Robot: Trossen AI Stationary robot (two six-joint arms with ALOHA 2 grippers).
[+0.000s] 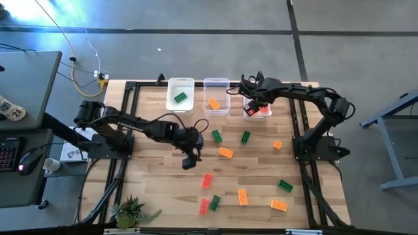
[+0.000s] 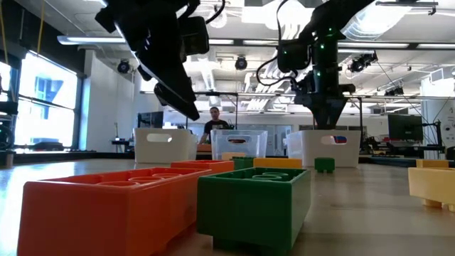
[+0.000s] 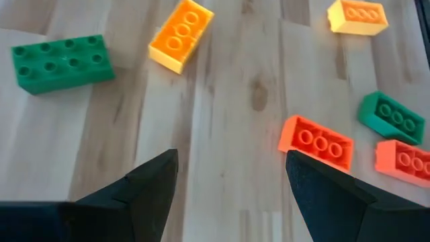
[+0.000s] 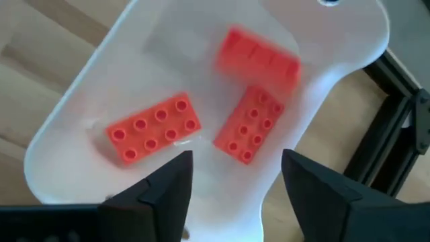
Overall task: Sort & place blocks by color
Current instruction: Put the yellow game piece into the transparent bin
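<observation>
Legible text: "26" at the left edge of the high view.

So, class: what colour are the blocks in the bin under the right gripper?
Red: three red blocks lie in that bin, clearest in the right wrist view.

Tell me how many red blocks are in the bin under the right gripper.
3 red blocks in the right-hand bin: one flat, one beside it, and a blurred one above them. None seem hidden.

three translucent bins [image 1: 216,83], potted plant [image 1: 132,210]; keyboard [image 1: 8,154], mouse [image 1: 27,160]
</observation>
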